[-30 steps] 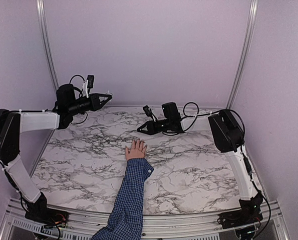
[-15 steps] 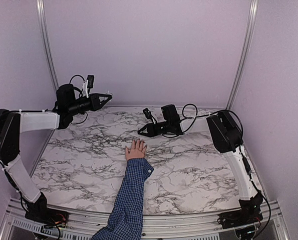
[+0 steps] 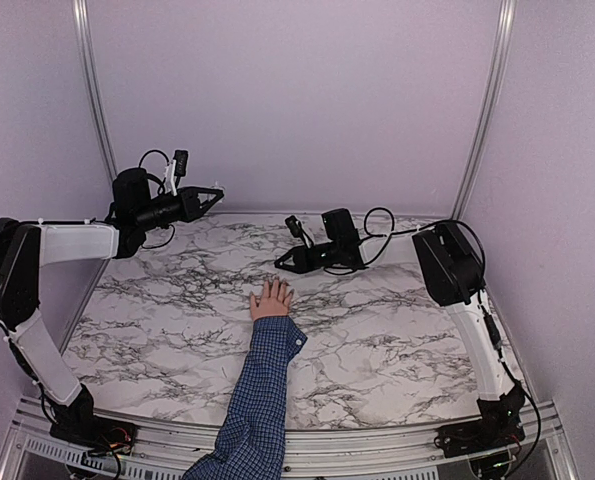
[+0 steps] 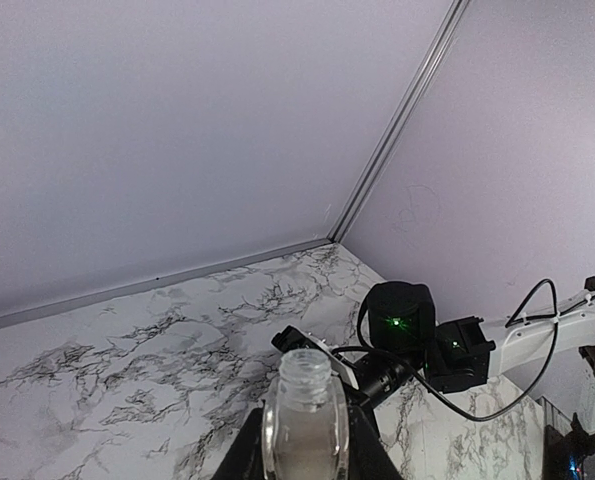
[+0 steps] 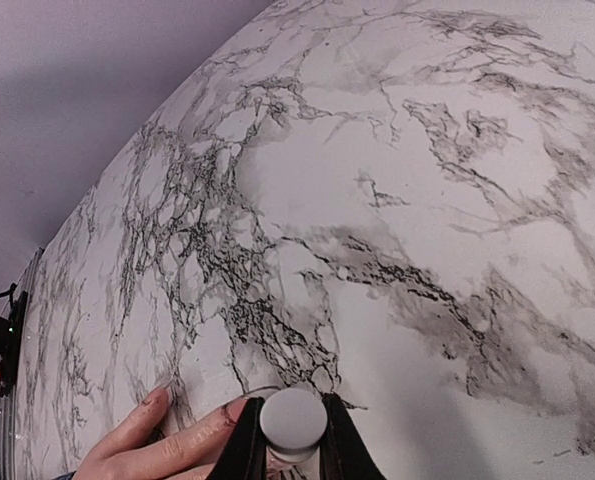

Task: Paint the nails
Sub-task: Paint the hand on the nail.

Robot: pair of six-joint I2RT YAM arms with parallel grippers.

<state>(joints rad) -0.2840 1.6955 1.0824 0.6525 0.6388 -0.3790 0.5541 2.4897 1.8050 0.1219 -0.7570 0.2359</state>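
Observation:
A small light-skinned hand (image 3: pixel 271 299) in a blue checked sleeve (image 3: pixel 262 385) lies flat on the marble table (image 3: pixel 377 330), fingers spread. In the right wrist view its fingers (image 5: pixel 167 440) show at the bottom left, with the nails (image 5: pixel 157 396) tiny and smeared. My right gripper (image 3: pixel 282 262) hovers just beyond the fingertips, shut on a white round brush cap (image 5: pixel 293 418); the brush itself is hidden below it. My left gripper (image 3: pixel 215 194) is raised at the back left, shut on an open clear glass polish bottle (image 4: pixel 305 425).
Purple walls with metal corner rails (image 3: pixel 95 100) close in the table at the back and sides. The right arm's wrist and cable (image 4: pixel 402 325) show in the left wrist view.
My right gripper has shifted slightly and dipped a little near the fingertips. The left arm and the hand have not moved.

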